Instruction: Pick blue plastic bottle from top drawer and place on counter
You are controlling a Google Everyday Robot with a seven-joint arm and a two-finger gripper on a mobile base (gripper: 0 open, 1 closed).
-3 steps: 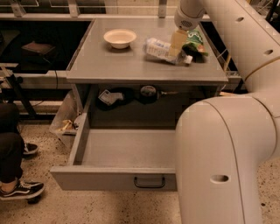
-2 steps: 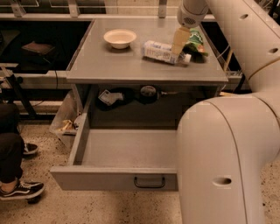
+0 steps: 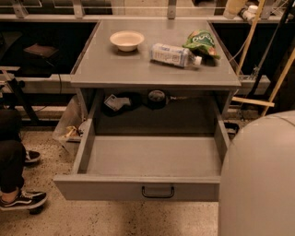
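Note:
The blue plastic bottle (image 3: 173, 54) lies on its side on the counter (image 3: 124, 69), white cap pointing right, next to the green snack bag (image 3: 201, 42). The top drawer (image 3: 115, 188) is pulled fully open below the counter and its inside is bare; the dark loop handle (image 3: 157, 192) is centred on the front panel. My gripper (image 3: 236, 5) is at the top right edge of the view, mostly cut off, up and away from the bottle and touching nothing on the counter.
A cream bowl (image 3: 126, 40) stands at the counter's back left. Small dark items (image 3: 117, 101) lie in the recess behind the drawer. My rounded body (image 3: 260, 179) fills the lower right. A person's leg and shoe (image 3: 23, 200) are at the left, beside a plastic bag (image 3: 69, 126).
The gripper has lifted off the bottle and pulled back to the top right edge. The bottle stays lying on the counter. The view has not shifted.

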